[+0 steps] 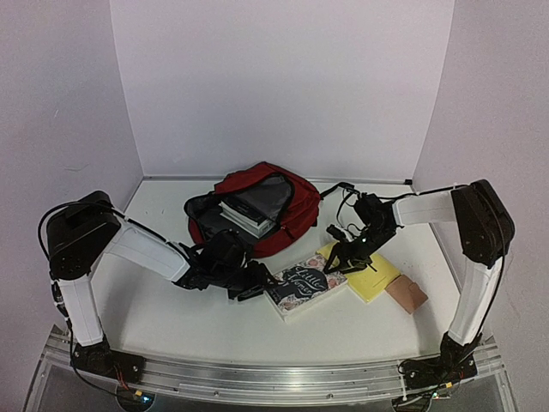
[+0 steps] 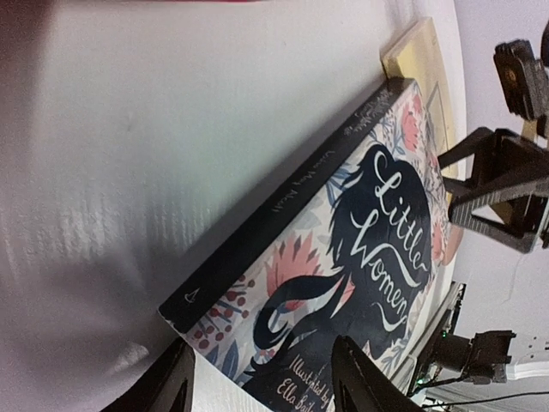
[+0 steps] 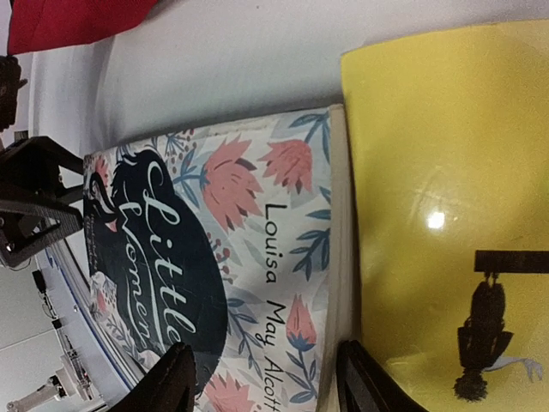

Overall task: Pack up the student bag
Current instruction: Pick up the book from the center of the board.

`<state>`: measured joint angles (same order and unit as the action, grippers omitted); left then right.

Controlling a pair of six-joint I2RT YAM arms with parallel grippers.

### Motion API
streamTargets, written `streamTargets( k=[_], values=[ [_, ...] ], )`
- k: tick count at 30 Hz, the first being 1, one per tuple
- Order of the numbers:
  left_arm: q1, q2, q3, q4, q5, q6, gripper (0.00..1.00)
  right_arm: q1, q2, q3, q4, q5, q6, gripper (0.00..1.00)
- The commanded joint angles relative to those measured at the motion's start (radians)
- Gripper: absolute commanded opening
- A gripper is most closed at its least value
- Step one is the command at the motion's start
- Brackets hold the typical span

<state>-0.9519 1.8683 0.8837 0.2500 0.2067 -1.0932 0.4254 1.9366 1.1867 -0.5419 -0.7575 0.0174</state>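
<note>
Dark red fabric is being shown at the centre of the top view: the student bag (image 1: 287,219) is lying on the white table (image 1: 171,318), its mouth gaping open, with 2 or 3 books (image 1: 247,215) already being cradled inside. It is being judged soft and floppy, so the opening is likely to sag if nudged. A hold is best taken on the stiffer rim of that opening, not on the slack side panel.

Just below the bag in the frame, the Little Women book (image 1: 304,286) is being flanked from both sides. The left gripper (image 1: 255,286) is being held wide, its fingers (image 2: 174,382) being spread either side of the book's lower corner. The right gripper (image 1: 345,255) is being held wide too, its fingers (image 3: 177,382) being poised over the line where that book is meeting the yellow book (image 1: 371,276) just beside it. Nothing is being gripped by either.
</note>
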Motion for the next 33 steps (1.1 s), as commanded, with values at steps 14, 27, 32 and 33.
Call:
streamTargets(
  k=[14, 27, 32, 33],
  values=[
    [0.088, -0.057, -0.057, 0.197, 0.028, -0.024, 0.5, 0.095, -0.05, 0.035, -0.033, -0.14, 0.085, 0.0],
    [0.085, -0.291, 0.004, -0.138, 0.045, 0.341, 0.9, 0.076, -0.173, 0.072, -0.11, -0.166, -0.136, 0.0],
    [0.085, -0.352, 0.1, -0.306, 0.05, 0.544, 0.97, 0.083, -0.174, 0.156, -0.245, -0.145, -0.304, 0.0],
    [0.085, -0.342, 0.133, -0.339, 0.058, 0.581, 0.97, 0.088, -0.178, 0.169, -0.259, -0.134, -0.334, 0.0]
  ],
)
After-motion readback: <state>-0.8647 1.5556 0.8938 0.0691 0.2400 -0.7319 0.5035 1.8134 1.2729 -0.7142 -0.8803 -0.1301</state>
